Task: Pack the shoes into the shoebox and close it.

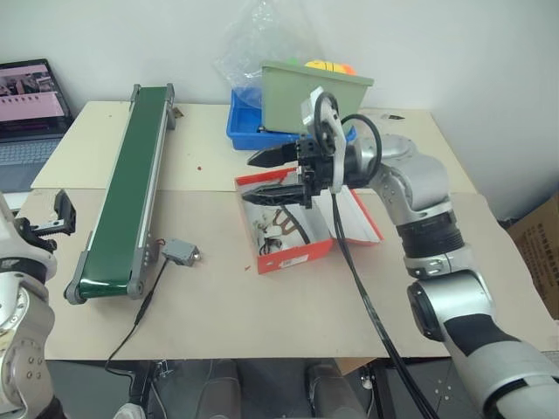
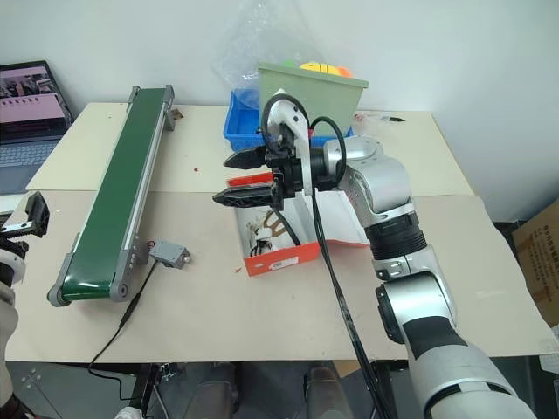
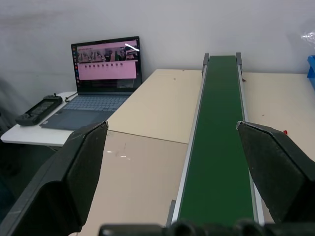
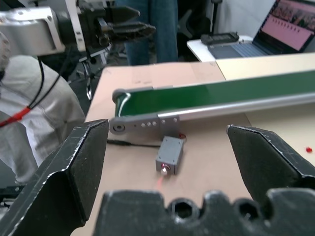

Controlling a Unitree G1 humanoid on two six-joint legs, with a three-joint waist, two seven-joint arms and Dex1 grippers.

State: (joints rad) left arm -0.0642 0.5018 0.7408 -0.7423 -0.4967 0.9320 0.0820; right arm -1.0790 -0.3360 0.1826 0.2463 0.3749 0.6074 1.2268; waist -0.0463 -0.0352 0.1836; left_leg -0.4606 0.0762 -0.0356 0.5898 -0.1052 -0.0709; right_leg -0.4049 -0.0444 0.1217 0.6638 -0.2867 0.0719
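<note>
shoebox (image 1: 297, 255): red-orange, open, on table | shoes (image 1: 272, 234): inside (dark straps visible)

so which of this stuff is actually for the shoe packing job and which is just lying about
For the job:
- shoebox, lid open
- shoes inside it

Lying about:
- green conveyor belt
- small grey sensor box
- blue tray
- green bin
- laptop

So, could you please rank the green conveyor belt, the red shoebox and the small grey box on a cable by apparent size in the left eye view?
1. green conveyor belt
2. shoebox, partly hidden by the right hand
3. small grey box
</note>
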